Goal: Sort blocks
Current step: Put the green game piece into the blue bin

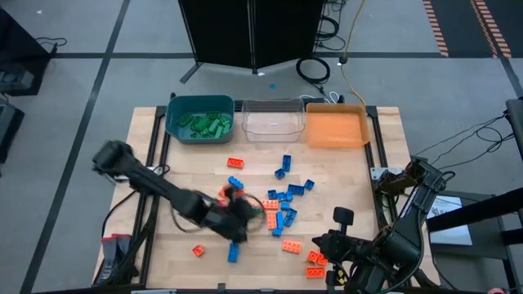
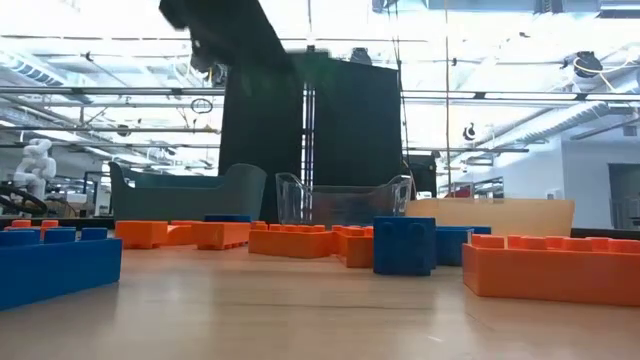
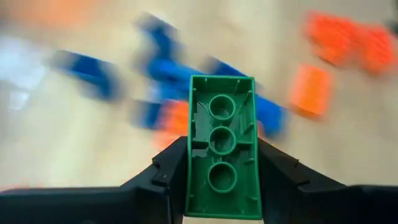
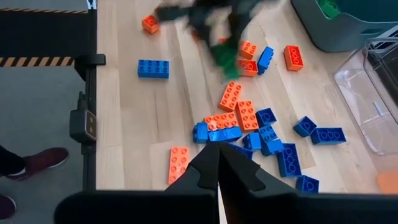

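Note:
My left gripper is over the middle of the table, shut on a green brick; it also shows blurred in the right wrist view, with the green brick below it. Several blue and orange-red bricks lie scattered flat on the wooden table. Several green bricks lie in the teal bin. My right gripper is shut and empty above the table's near right corner. My left gripper pinches the green brick by its two long sides between its two fingers, near one end. The brick's hollow underside faces the wrist camera and its other end sticks out past the fingertips. The brick is lifted clear of the table.
The clear bin and the orange bin stand next to the teal bin along the far edge. Single bricks lie apart at the near left: an orange one and a blue one. Bare wood lies at the table's left.

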Robot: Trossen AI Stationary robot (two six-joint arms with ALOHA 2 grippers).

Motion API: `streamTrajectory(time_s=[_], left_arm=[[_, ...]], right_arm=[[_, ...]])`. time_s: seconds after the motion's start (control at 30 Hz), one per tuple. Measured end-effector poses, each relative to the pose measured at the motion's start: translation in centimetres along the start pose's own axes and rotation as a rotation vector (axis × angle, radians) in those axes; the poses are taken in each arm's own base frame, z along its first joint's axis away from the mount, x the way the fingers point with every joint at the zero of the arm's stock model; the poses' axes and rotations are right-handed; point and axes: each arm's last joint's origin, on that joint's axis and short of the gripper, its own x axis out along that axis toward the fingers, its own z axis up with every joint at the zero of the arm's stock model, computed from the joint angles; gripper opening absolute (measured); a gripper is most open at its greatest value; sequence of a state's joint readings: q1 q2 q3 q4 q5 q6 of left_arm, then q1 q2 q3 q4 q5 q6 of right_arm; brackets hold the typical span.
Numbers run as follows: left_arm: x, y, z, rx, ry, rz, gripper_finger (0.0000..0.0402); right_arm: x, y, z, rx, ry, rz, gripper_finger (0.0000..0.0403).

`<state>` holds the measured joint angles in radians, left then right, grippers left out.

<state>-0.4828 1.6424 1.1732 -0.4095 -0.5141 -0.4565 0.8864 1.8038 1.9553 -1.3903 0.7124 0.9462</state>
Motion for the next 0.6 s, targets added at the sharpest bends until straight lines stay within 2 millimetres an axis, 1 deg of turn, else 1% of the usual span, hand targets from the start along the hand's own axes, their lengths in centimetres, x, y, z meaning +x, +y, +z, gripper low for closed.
streamTrajectory(time_s=[0.1,0.17,0.27,0.33,0.47,0.6], left_arm=[[-3.8,3.8,1.3,-0.006,-0.065,0.224,0.0140],[-5.7,6.7,1.8,-0.023,-0.079,0.365,0.0140],[-8.2,11.4,2.5,-0.093,-0.088,0.509,0.0140],[-9.4,14.6,2.6,-0.127,-0.068,0.596,0.0140],[-11.1,20.7,2.4,-0.167,-0.008,0.763,0.0140],[-12.2,26.0,1.7,-0.262,0.067,0.818,0.0140]], right_arm=[[0.0,-0.1,0.0,-0.003,-0.001,-0.006,0.0000],[0.0,-0.1,0.0,-0.006,0.001,-0.008,0.0000],[0.0,-0.1,-0.1,-0.010,0.004,-0.013,0.0000],[0.0,-0.2,-0.1,-0.011,0.005,-0.014,0.0000],[0.0,-0.2,0.0,-0.004,-0.009,-0.024,0.0000],[0.0,-0.2,0.0,0.007,-0.010,-0.024,0.0000]])
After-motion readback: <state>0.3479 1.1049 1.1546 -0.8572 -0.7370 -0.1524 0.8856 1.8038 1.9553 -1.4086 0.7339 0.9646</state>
